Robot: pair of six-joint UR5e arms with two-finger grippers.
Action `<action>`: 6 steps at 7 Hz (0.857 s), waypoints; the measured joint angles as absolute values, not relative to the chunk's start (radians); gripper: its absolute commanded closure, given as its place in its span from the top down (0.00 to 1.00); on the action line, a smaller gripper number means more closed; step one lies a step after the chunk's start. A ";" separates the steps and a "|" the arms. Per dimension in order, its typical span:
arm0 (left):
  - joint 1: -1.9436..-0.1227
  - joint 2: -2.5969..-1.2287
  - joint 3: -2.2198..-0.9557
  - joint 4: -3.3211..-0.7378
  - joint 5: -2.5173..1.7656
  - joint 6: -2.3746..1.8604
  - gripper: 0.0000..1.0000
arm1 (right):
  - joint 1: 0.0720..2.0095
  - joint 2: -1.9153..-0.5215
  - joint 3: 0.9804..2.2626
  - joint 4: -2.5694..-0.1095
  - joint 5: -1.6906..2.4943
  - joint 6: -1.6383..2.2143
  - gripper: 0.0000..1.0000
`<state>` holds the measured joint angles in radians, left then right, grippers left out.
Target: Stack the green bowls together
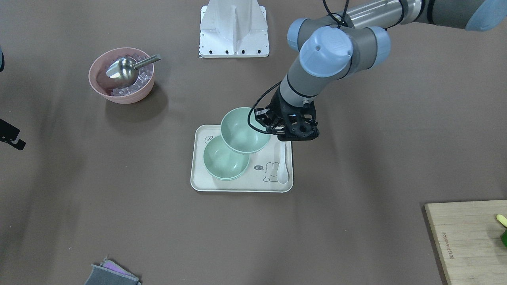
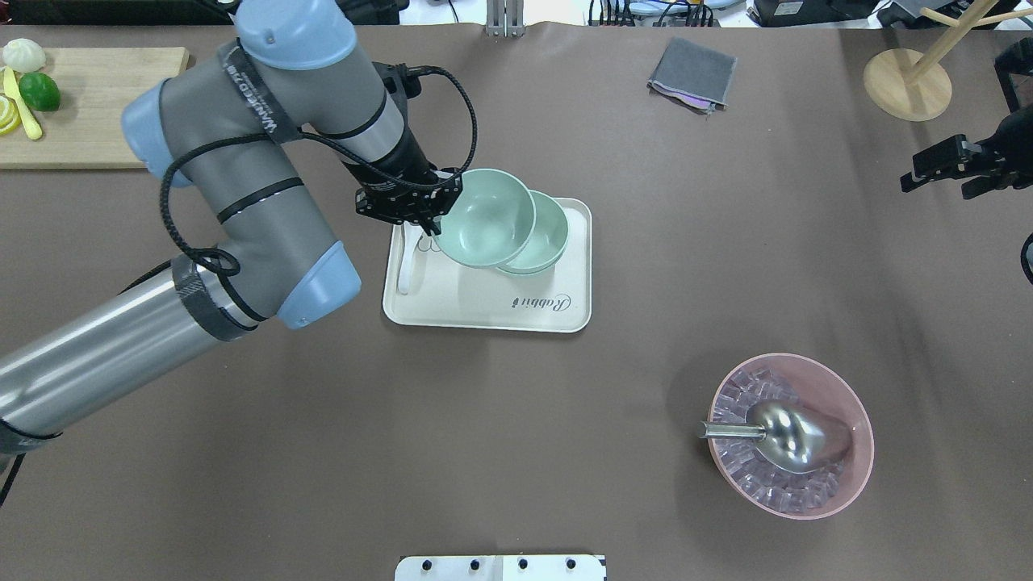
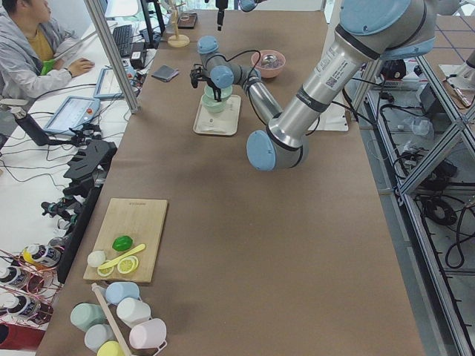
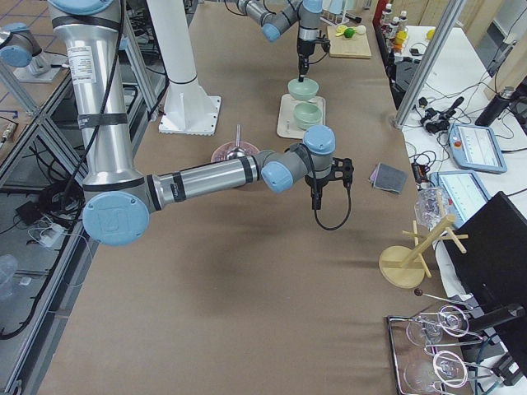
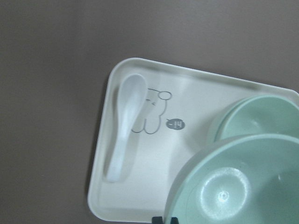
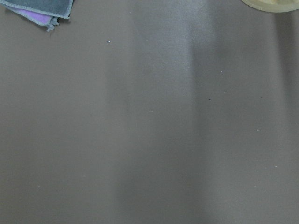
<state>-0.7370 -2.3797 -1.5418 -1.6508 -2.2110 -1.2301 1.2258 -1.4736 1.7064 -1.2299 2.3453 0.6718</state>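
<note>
My left gripper [image 1: 273,127] [image 2: 433,219] is shut on the rim of one green bowl [image 1: 242,130] [image 2: 486,218] and holds it tilted above the cream tray [image 1: 241,189] [image 2: 484,319]. The held bowl partly overlaps the other green bowls [image 1: 225,163] [image 2: 549,242], which sit nested on the tray. In the left wrist view the held bowl [image 5: 238,186] fills the lower right, with the nested bowls [image 5: 254,116] behind it. My right gripper [image 2: 940,165] hovers far off over bare table; it is open.
A white spoon [image 1: 282,168] [image 5: 124,126] lies on the tray beside the bowls. A pink bowl [image 1: 99,85] [image 2: 855,484] with ice and a metal scoop stands apart. A cutting board [image 2: 89,105], a folded cloth [image 2: 692,73] and a wooden stand [image 2: 908,81] are at the table's far side.
</note>
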 measured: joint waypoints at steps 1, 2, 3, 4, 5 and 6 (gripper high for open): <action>-0.726 -2.409 -1.509 -1.662 -2.204 -1.237 0.00 | 1.226 -1.481 1.706 -1.229 2.345 0.662 1.00; -0.721 -2.425 -1.485 -1.681 -2.201 -1.240 0.00 | 1.227 -1.485 1.706 -1.228 2.345 0.657 1.00; -0.720 -2.435 -1.459 -1.706 -2.199 -1.241 0.00 | 1.229 -1.487 1.706 -1.227 2.345 0.656 1.00; -0.720 -2.441 -1.432 -1.738 -2.191 -1.241 0.00 | 1.229 -1.488 1.707 -1.227 2.345 0.655 1.00; -0.719 -2.444 -1.411 -1.763 -2.180 -1.241 0.00 | 1.230 -1.489 1.708 -1.227 2.346 0.655 1.00; -0.719 -2.446 -1.402 -1.775 -2.175 -1.241 0.00 | 1.231 -1.490 1.708 -1.227 2.346 0.655 1.00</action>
<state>-0.7195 -2.4458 -1.4019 -1.7755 -2.1755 -1.2410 1.2307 -1.4899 1.7078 -1.2272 2.3465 0.6550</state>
